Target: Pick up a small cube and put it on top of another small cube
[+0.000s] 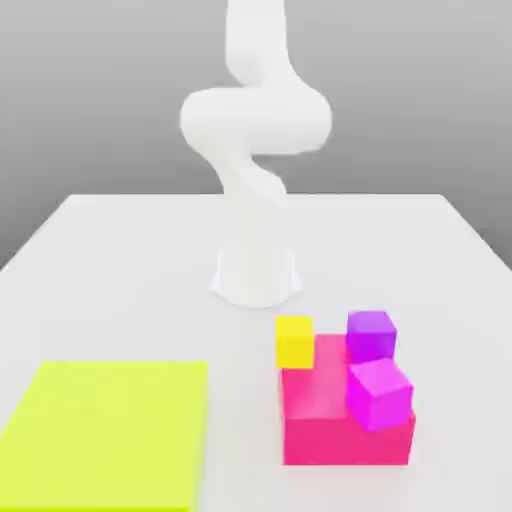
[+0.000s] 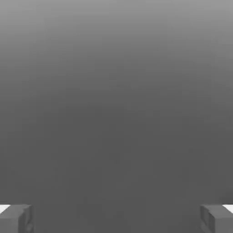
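Nearest you on the white desk lies a flat yellow-green mat, with a large pink block at the exterior view's right. On it rest two purple cubes; a yellow cube touches its far corner. No teal cube is visible. Your pincer stands wide apart, holding nothing. Beyond rises the white arm.

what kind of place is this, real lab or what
Most likely a simulated tabletop test scene, not a real room. A white robot arm stands on a plain white table against an empty grey backdrop, with flat-coloured blocks: a pink block, a yellow cube and a yellow-green slab.
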Tool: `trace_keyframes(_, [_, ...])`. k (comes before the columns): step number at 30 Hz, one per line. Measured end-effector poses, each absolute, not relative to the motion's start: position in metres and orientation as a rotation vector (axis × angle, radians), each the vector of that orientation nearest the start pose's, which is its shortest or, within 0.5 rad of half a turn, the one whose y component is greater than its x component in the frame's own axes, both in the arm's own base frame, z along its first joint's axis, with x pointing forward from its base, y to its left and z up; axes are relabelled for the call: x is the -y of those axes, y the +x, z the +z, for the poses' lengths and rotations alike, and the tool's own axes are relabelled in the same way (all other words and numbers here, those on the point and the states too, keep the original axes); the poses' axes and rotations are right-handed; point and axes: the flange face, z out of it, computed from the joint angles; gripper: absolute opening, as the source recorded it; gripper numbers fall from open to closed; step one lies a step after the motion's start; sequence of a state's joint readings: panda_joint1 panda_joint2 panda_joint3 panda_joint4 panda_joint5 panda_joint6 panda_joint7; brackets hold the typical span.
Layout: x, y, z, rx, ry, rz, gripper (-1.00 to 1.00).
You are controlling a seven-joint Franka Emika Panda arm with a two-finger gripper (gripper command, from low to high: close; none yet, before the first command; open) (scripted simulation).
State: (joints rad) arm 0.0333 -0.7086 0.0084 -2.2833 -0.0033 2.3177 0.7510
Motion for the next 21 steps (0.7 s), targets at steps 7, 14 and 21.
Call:
trace_keyframes(7, [-0.077,0.456,0.611,-0.624,-2.77,-0.802,0.0])
trace_keyframes(14, [-0.147,0.507,0.515,-0.269,-2.945,-0.61,0.0])
trace_keyframes(21, [-0.229,0.525,0.404,0.142,-3.045,-0.397,0.0])
